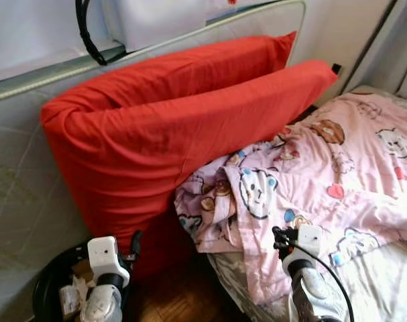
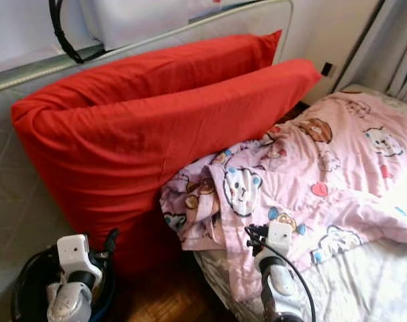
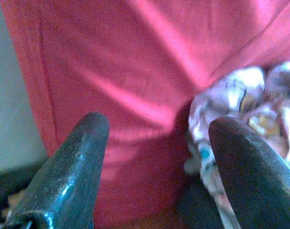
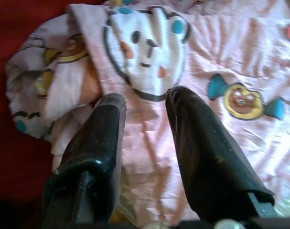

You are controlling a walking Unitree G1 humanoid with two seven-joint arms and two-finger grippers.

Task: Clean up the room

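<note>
Leaning against the wall, a big red pillow [image 1: 176, 127] is standing on its edge beside the bed [image 1: 384, 282], and its other half is folded just behind it. We are seeing a pink blanket [image 1: 337, 181] with cartoon animals lying crumpled over the bed; its bunched corner is touching the pillow and hanging down over the edge of the mattress. Low at our left, a black bin [image 1: 49, 288] with paper scraps inside is standing on the wooden floor [image 1: 176, 302], near the pillow's bottom. We are holding our left pincer [image 3: 156, 157] open, its two fingers wide apart, pointing at the pillow where the blanket is meeting it. Our right pincer [image 4: 145, 124] is hanging over the blanket, its fingers open with a narrow gap and gripping nothing.
</note>
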